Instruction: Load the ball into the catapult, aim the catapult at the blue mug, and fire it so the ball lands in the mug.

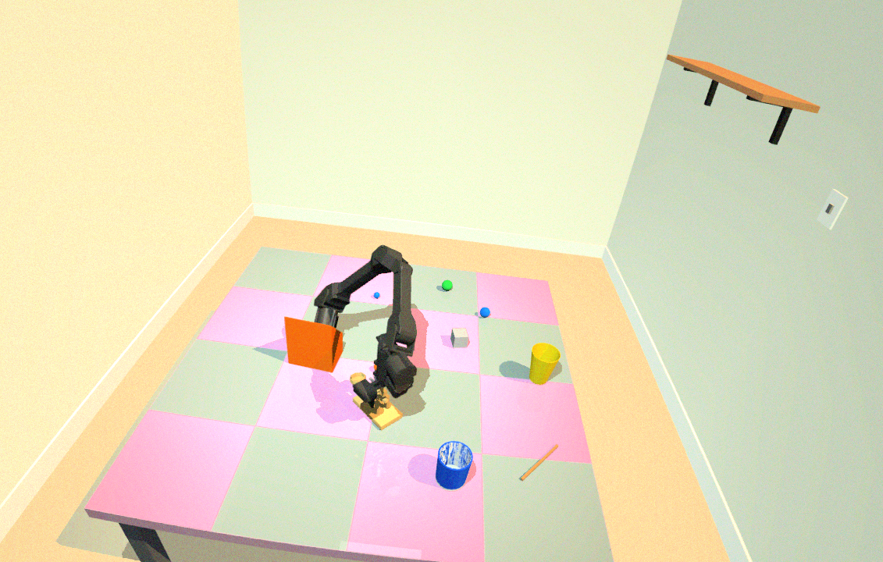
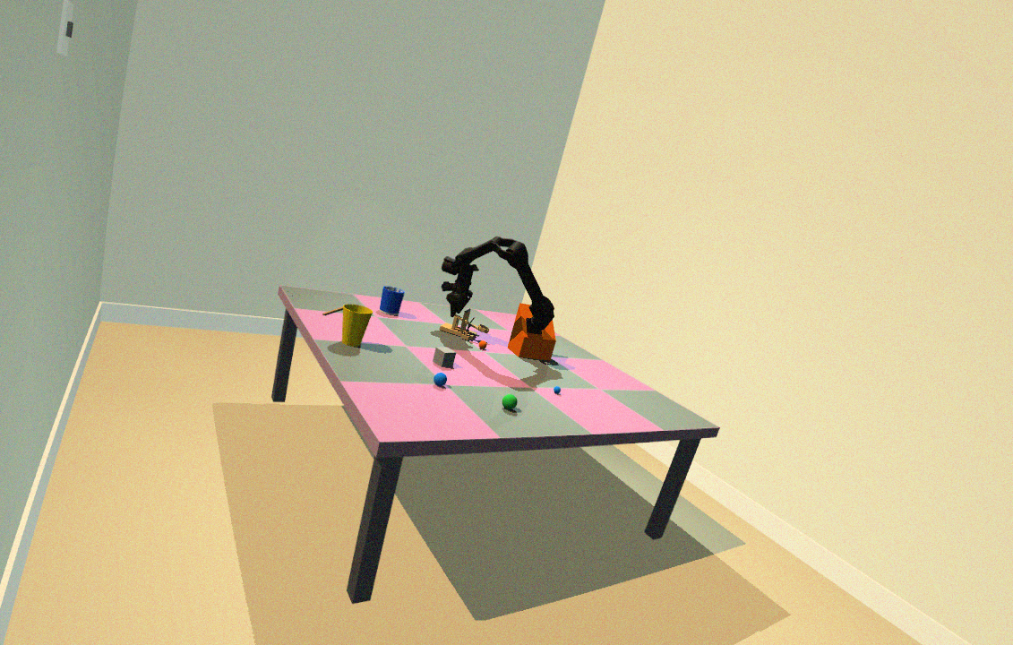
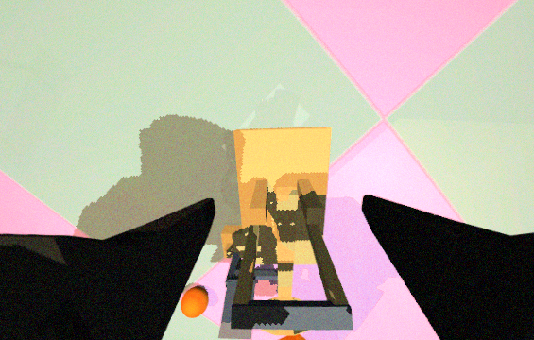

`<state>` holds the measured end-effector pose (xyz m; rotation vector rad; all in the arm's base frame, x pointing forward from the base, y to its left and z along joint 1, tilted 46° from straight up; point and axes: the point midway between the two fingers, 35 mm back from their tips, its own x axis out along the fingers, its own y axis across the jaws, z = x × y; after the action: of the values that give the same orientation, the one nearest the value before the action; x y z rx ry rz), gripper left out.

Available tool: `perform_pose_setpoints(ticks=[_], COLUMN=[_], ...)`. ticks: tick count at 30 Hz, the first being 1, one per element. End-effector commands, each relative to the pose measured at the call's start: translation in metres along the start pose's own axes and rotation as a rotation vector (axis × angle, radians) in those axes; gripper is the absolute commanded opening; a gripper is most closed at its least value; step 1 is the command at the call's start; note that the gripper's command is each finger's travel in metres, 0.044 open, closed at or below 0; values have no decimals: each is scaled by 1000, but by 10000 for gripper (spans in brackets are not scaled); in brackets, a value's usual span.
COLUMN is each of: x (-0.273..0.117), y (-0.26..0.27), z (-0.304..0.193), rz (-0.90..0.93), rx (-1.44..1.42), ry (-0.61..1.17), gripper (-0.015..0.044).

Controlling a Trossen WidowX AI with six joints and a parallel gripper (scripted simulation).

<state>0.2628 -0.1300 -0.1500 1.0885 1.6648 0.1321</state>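
The gripper point(image 1: 379, 398) point(image 2: 457, 311) point(image 3: 286, 204) is wide open and holds nothing, with its fingers on both sides above the catapult point(image 1: 384, 419) point(image 2: 455, 330) point(image 3: 285, 151). In the top view, the catapult stands inward from the near edge of the tabletop point(image 1: 290, 474) point(image 2: 414, 413) point(image 3: 59, 71), and the blue mug point(image 1: 452, 469) point(image 2: 391, 300) is upright closer to this edge. One orange ball point(image 1: 375, 367) point(image 2: 483, 345) point(image 3: 195, 302) lies beside the catapult; another orange shape at the wrist view's bottom is too cropped to identify.

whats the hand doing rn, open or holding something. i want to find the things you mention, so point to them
Hand point(image 1: 378, 396) point(image 2: 456, 313) point(image 3: 286, 204): open wide, holding nothing; the catapult point(image 1: 386, 417) point(image 2: 455, 329) point(image 3: 285, 151) sits between and below its spread fingers.
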Motion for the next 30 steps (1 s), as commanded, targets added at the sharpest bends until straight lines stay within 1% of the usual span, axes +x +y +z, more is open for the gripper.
perform_pose_setpoints(ticks=[1, 23, 30], x=[6, 40, 38], y=[0, 1, 1], z=[0, -3, -2], rz=[5, 7, 2], rx=[8, 8, 1], ry=[0, 2, 3], gripper=[440, 440, 256])
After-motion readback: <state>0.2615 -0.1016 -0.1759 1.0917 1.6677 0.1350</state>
